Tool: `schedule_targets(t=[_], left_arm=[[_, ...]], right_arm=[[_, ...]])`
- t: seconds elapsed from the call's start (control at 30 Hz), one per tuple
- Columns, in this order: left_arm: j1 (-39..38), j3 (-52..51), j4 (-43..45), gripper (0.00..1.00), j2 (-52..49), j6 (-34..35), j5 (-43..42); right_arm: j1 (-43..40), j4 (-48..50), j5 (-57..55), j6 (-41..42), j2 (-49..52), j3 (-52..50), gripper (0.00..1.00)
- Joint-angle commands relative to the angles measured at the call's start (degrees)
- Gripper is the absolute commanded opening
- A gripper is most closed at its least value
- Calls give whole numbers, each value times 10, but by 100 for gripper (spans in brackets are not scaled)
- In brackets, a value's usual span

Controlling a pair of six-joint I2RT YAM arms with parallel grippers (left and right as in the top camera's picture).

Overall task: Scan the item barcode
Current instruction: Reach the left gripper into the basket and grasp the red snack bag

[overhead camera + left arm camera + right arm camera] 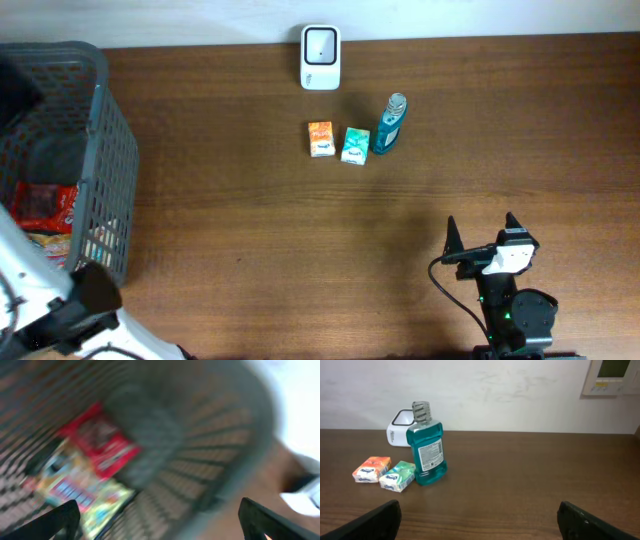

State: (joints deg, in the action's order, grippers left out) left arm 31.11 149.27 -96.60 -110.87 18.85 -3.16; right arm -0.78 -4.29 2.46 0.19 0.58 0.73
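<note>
counting two tissue packs [320, 139] [355, 145], one bottle [388, 126], one scanner [321, 57]; left pincer [160, 519], right pincer [477, 515] wide

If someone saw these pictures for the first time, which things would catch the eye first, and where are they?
The blue mouthwash bottle stands out most, upright on the far half of the table, with an orange pack and a green pack lying just left of it. Next comes the grey basket at the table's left end, with a red packet inside.
</note>
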Motion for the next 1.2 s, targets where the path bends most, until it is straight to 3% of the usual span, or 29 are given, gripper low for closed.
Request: schedule_targets(t=[0.0, 0.07, 0.1, 0.23, 0.3, 0.37, 0.53, 0.7, 0.97, 1.07, 1.17], left_arm=[[67, -136, 50, 99, 5, 49, 33], [75, -215, 108, 92, 5, 49, 3], [73, -300, 172, 93, 5, 49, -4], [72, -476, 320, 94, 5, 49, -3], [71, -524, 358, 93, 5, 60, 25], [65, -565, 398, 92, 5, 90, 113], [20, -607, 483, 89, 2, 89, 136], [-23, -637, 532, 90, 1, 90, 261], [-19, -655, 554, 84, -61, 89, 266], [-14, -655, 551, 67, -63, 89, 265], [-13, -655, 546, 36, -62, 85, 266]], right_arm=[[-3, -1, 1, 0, -4, -4, 98], [-3, -1, 1, 0, -4, -4, 98], [-3, -1, 1, 0, -4, -4, 98], [-3, -1, 1, 0, -4, -4, 98], [-3, -1, 1, 0, -4, -4, 98], [-3, -1, 1, 0, -4, -4, 98], [-3, -1, 1, 0, -4, -4, 98], [-3, -1, 1, 0, -4, -4, 98], [-3, -1, 1, 0, -4, -4, 98], [-3, -1, 1, 0, -4, -4, 98], [-3, -1, 1, 0, -4, -4, 98]])
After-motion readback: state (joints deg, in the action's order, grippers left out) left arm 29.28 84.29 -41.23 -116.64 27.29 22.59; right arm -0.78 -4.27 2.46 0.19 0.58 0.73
